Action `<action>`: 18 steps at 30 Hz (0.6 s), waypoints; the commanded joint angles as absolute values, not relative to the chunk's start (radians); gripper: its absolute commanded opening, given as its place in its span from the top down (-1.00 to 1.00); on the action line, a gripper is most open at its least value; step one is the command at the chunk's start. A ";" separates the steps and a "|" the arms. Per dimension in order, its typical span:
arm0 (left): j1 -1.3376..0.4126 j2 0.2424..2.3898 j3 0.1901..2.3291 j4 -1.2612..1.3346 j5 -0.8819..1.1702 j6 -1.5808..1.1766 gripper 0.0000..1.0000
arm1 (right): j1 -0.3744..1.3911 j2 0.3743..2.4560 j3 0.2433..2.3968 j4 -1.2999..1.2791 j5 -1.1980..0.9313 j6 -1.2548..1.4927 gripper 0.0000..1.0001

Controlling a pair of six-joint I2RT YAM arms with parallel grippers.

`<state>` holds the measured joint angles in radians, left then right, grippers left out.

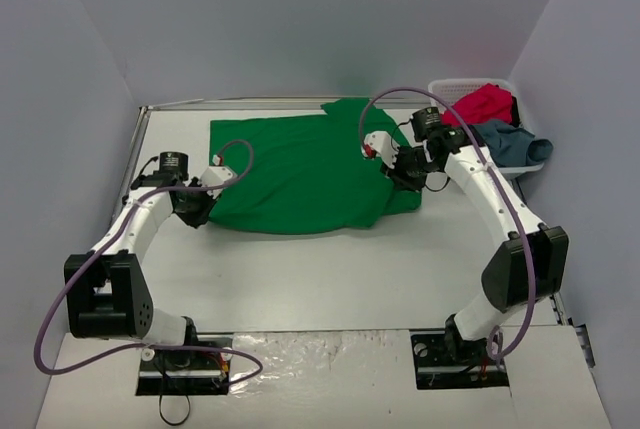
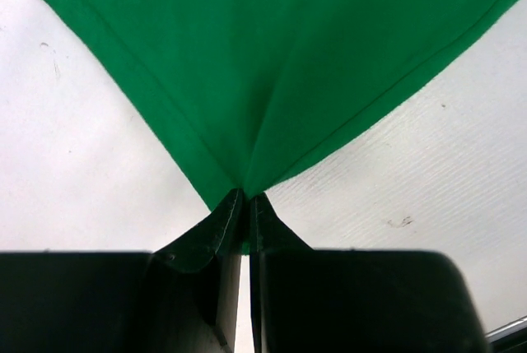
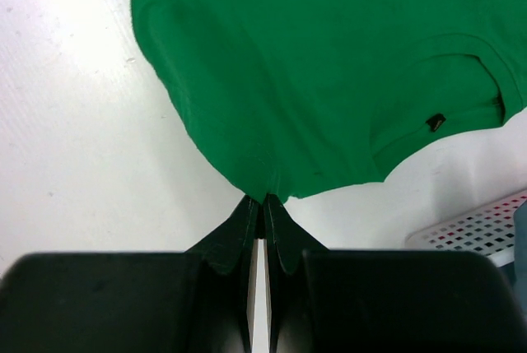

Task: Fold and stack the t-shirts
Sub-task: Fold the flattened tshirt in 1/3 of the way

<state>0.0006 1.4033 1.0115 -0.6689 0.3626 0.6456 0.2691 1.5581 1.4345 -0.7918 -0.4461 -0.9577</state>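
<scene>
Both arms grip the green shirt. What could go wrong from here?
1. The left fingers and right fingers each pinch just a sliver of the green shirt; a pull could slip it free.
2. The blue shirt hangs over the basket rim beside the right arm; a swing might snag it.

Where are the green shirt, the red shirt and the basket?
green shirt (image 1: 300,174), top view, middle of the cloth
red shirt (image 1: 487,104), top view, its bunched middle
basket (image 1: 455,87), top view, back rim
</scene>
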 commanded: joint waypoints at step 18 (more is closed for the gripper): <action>0.075 1.727 1.344 -0.701 0.399 0.676 0.95 | 0.229 1.962 1.862 -0.798 -0.384 -0.920 1.00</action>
